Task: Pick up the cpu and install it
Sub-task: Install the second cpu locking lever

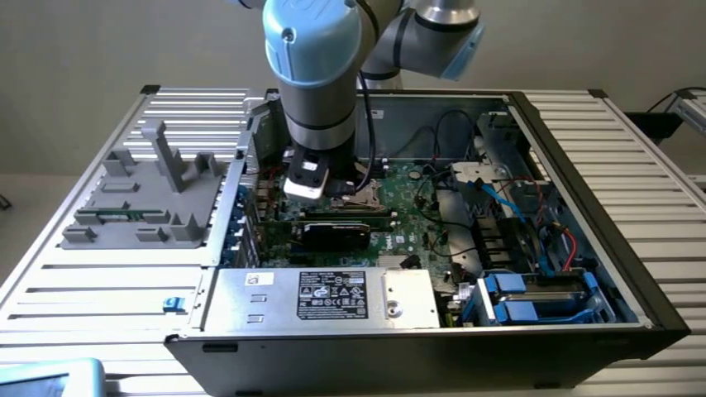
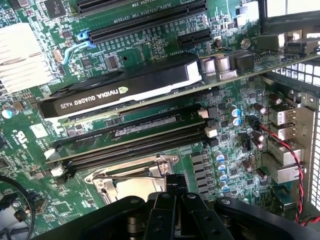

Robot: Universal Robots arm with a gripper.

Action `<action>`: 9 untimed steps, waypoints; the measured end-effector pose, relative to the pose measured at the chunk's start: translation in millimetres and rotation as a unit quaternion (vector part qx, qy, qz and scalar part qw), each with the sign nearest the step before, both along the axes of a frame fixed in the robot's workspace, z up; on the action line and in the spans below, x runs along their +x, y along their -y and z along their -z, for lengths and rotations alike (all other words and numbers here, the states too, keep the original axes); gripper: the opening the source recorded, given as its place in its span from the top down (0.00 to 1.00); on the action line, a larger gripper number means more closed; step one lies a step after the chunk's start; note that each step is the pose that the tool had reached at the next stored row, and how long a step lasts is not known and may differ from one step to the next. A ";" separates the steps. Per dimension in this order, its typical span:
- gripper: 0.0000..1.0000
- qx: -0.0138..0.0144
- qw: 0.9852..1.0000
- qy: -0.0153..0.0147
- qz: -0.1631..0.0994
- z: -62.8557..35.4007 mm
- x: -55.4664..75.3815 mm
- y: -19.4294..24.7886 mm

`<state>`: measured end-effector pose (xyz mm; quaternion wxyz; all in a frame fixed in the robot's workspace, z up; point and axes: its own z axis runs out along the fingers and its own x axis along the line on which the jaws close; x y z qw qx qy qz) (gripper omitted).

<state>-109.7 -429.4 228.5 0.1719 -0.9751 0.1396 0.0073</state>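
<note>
Gripper (image 2: 171, 197) closed, fingertips together over socket (image 2: 131, 182) on motherboard (image 2: 230, 135). Nothing visibly held. Graphics card (image 2: 120, 90) beside.

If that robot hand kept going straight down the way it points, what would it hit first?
Most likely the square processor socket with its shiny metal frame on the green circuit board. The shut black hand hangs just over it; how much gap remains is hard to judge.

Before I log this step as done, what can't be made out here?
- Wrist view: part of the socket is covered by the shut jaws' housing; whether the cpu sits inside is unclear.
- Exterior view: the socket is mostly behind the arm.
</note>
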 end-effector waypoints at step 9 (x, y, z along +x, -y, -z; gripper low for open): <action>0.89 -0.003 1.000 0.000 0.000 0.3 0.0 -0.8</action>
